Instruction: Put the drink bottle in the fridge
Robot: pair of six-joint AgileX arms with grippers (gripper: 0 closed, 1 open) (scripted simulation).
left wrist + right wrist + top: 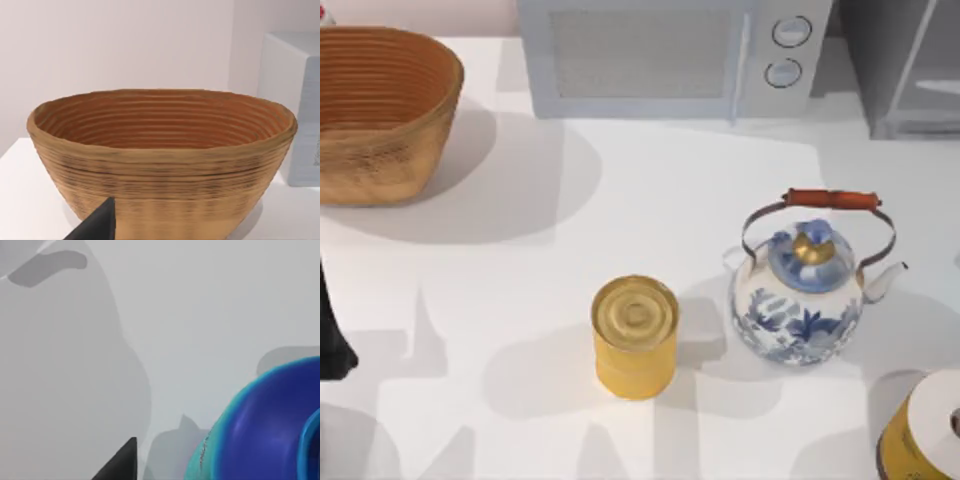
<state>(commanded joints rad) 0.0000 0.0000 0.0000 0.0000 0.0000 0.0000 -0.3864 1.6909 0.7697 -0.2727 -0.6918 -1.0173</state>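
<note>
At the far left edge of the white table [650,200] you have the left arm [332,340], a dark shape low at the table's side. From its wrist camera the left gripper [95,227] shows as one dark tip, and you cannot tell whether it is open or closed, or whether it has hold of anything. It faces the woven basket [380,110], which stands upright at the back left corner. Moving right along the back edge, you come to the light-grey microwave [670,55] with its two round dials. In front of it, near the middle of the table, a yellow can [635,338] stands upright. Just to its right, and apart from it, is a blue-and-white kettle [805,290] with a red-brown handle. The fridge [910,70] sits at the back right corner, beside the microwave. A yellow cylinder with a white top [925,432] stands at the front right edge. The right gripper [120,465] hangs over bare table beside a blue-and-teal rounded object [260,425], and how far open it is you cannot tell. Which of these things is the drink bottle you cannot tell.
</note>
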